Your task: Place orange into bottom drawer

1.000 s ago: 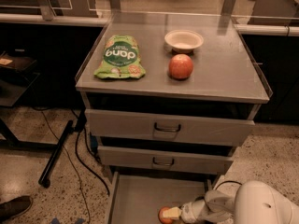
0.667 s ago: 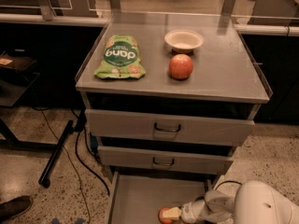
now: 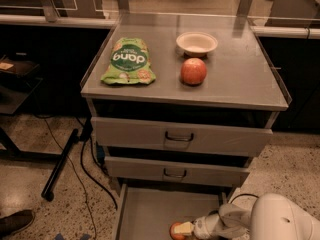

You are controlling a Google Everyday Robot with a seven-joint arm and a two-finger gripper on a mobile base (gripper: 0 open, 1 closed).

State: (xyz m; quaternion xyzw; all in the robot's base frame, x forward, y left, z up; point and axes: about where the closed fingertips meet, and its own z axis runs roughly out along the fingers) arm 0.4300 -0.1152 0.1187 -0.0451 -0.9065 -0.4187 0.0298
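Observation:
The bottom drawer [image 3: 150, 209] is pulled out at the foot of the grey cabinet, showing a flat grey floor. The orange [image 3: 175, 231] is low inside it near the front, at the picture's bottom edge. My gripper [image 3: 182, 229] reaches in from the right over the drawer and is around the orange. The white arm [image 3: 280, 219] fills the bottom right corner.
On the cabinet top are a redder apple [image 3: 193, 71], a white bowl [image 3: 197, 43] and a green snack bag [image 3: 128, 60]. Two upper drawers [image 3: 179, 136] with loop handles are closed. Cables and a black bar lie on the floor at left, and a shoe [image 3: 15, 222].

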